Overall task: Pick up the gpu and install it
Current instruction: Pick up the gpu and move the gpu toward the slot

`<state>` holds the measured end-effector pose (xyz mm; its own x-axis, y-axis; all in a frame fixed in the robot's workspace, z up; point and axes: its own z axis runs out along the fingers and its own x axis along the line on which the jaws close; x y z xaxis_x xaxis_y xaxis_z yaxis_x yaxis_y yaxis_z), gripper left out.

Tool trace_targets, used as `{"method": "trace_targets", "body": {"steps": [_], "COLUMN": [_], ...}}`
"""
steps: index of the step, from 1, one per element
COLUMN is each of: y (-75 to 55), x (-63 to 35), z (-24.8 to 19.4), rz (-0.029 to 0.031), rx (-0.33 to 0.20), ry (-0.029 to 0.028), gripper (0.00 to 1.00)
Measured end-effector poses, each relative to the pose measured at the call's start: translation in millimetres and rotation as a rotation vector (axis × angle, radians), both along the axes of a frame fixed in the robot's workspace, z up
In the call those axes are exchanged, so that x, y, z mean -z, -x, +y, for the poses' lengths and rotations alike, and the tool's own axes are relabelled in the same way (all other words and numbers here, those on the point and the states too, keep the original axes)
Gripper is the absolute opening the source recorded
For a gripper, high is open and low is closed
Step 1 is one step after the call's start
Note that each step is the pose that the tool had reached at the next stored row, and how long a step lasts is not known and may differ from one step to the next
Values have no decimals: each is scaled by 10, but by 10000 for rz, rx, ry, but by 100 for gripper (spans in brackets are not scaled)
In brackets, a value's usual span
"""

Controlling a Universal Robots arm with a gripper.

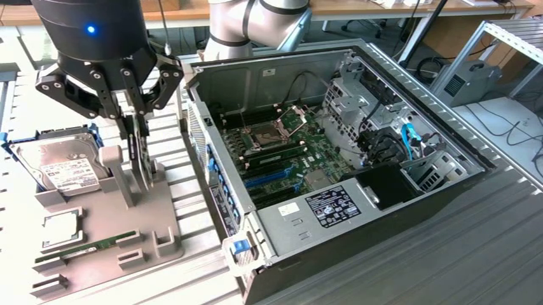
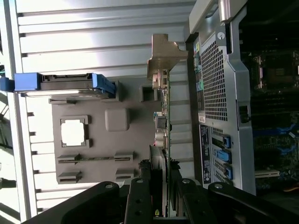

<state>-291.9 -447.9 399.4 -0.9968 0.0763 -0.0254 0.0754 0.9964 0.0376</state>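
Gripper [image 1: 137, 152] is down over the grey holder [image 1: 102, 222] on the table [image 1: 197, 270], jaws clamped on the gpu [image 2: 164, 116]. The gpu stands on edge at the holder's edge nearest the open case [image 1: 284, 219]. Hard drive [image 1: 60, 166] sits at the holder's opposite edge.

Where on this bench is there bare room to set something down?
The ribbed table is bare on the exterior view's right, beside the computer case. The grey tray is crowded: hard drive, gpu standing under the gripper. Between tray and case, just a narrow strip.
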Motion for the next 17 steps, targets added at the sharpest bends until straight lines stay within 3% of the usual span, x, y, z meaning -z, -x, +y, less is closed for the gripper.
{"method": "trace_targets", "body": {"steps": [17], "y": [0], "x": [-161], "z": [0], "rz": [0], "rx": [0], "ry": [0], "gripper": [27]}}
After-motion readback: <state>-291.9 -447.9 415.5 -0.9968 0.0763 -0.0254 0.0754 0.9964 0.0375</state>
